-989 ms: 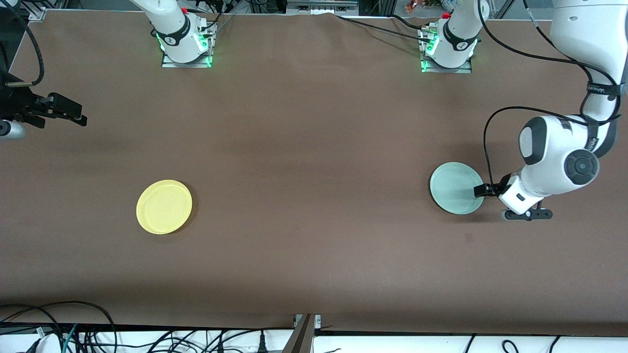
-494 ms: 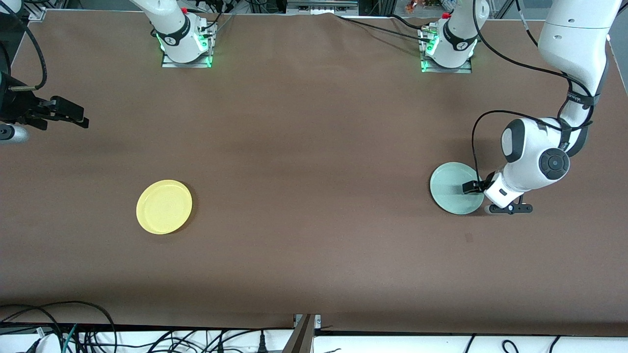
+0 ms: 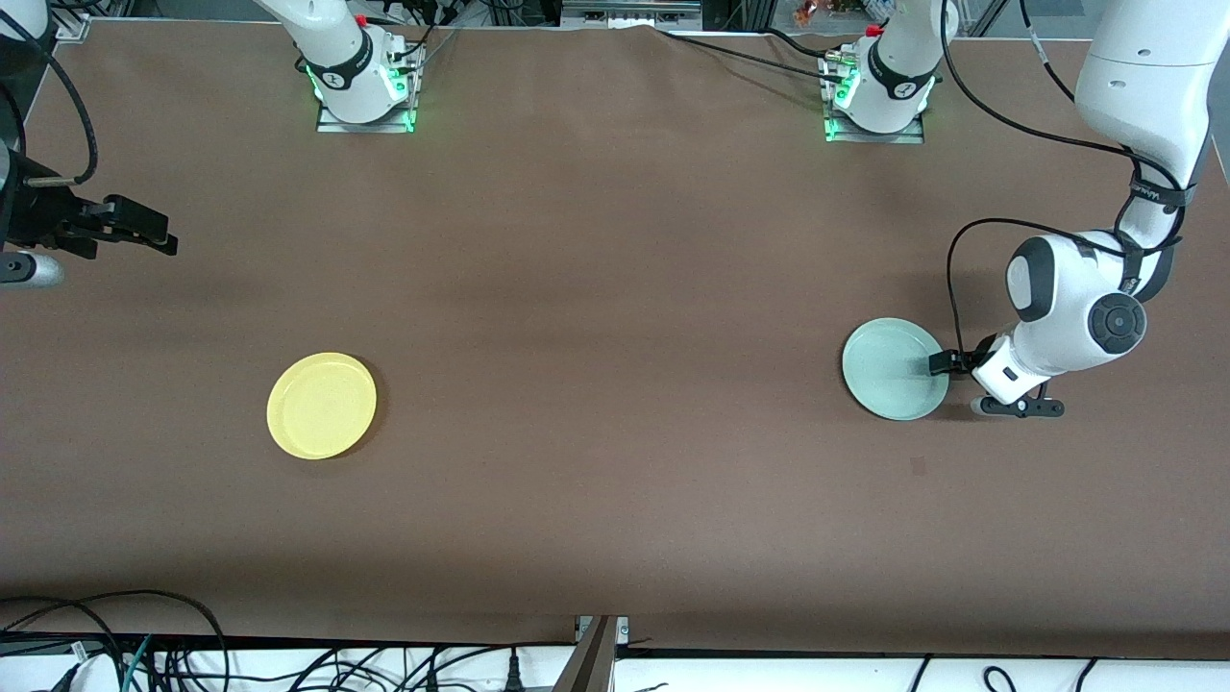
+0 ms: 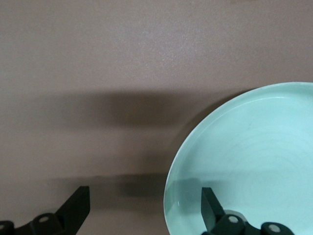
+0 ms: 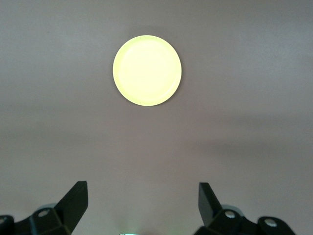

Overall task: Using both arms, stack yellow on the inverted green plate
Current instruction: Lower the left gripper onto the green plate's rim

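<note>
round pale mint-green shallow plate (image 3: 895,369) sits rim-up on the brown table (image 3: 615,288); left tool (image 3: 941,363), spread wide and holding nothing, straddles its rim. right tool (image 3: 144,229) waits, spread wide, empty, well apart from the empty round pastel-yellow plastic plate (image 3: 321,405).

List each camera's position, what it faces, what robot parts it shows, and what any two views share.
Front view: high across the table, facing both arm bases; shows both arms, yellow plate, green plate, left gripper at the green plate's rim, right gripper.
Left wrist view: on the left arm, facing the green plate's rim; its open fingers straddle it.
Right wrist view: on the waiting right arm, facing the yellow plate; open fingers show.
Shared: each plate appears in front and one wrist view.
</note>
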Robot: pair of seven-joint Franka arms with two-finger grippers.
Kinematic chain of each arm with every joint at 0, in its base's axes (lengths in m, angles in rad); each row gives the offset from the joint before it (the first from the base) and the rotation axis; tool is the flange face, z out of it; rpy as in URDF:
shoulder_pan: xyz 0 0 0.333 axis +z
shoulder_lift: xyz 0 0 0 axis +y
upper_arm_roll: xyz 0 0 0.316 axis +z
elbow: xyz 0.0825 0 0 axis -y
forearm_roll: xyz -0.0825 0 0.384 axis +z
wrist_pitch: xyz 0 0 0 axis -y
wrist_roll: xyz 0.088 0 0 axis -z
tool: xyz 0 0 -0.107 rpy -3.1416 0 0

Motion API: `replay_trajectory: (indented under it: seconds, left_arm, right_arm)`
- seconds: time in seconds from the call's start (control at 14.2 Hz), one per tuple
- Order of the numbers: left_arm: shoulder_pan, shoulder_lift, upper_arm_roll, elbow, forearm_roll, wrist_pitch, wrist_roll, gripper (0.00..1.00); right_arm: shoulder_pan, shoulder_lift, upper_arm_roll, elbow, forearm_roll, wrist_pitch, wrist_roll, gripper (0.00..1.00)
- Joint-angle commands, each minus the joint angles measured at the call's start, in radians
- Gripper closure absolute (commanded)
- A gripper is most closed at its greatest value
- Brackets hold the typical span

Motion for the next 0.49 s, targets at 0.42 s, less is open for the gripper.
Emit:
replay_trajectory:
  seconds: [0.42]
  left_arm:
    - [-0.001, 0.011, -0.013, -0.002, 0.007, 0.022, 0.016, 0.09]
  right_arm:
    - [0.006, 0.101, -0.001, 0.019, 0.006, 0.012, -0.003, 0.00]
